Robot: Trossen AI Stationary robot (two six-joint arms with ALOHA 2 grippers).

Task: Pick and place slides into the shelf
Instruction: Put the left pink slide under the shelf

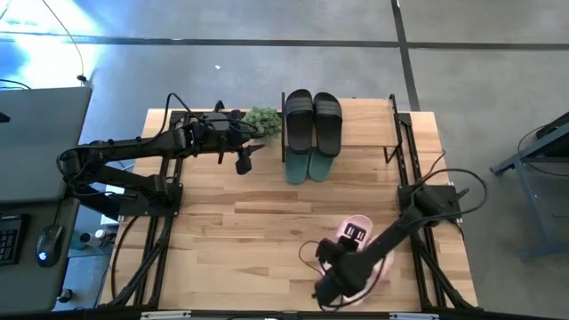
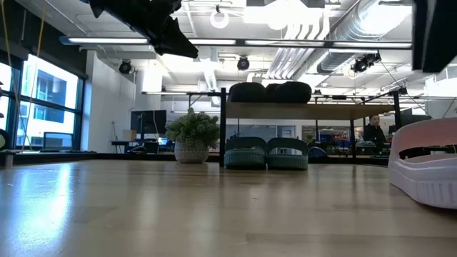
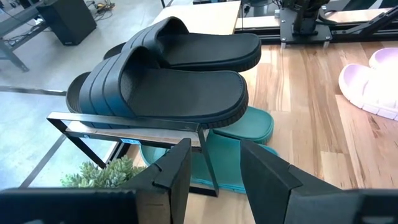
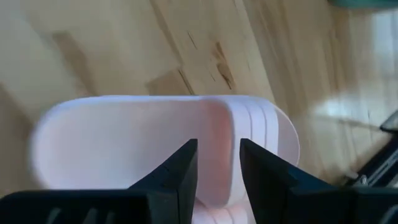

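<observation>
The shelf (image 1: 404, 133) stands at the table's far edge. A black pair of slides (image 1: 313, 120) lies on its wooden board, and a teal pair (image 1: 308, 166) rests on the table beneath it. A pale pink pair (image 1: 384, 263) lies sole-down near the table's front right. My right gripper (image 4: 217, 149) hangs open just above one pink slide (image 4: 155, 137), its fingers pointing steeply down at the footbed by the strap; I see no touch. My left gripper (image 3: 214, 149) hovers open, high and left of the shelf, facing the black slides (image 3: 168, 87).
A small green potted plant (image 1: 262, 120) stands just left of the shelf, under my left arm's reach. Black metal frames (image 1: 160, 204) run along both table sides. Bare wooden tabletop (image 1: 249, 222) stretches between the shelf and the pink slides.
</observation>
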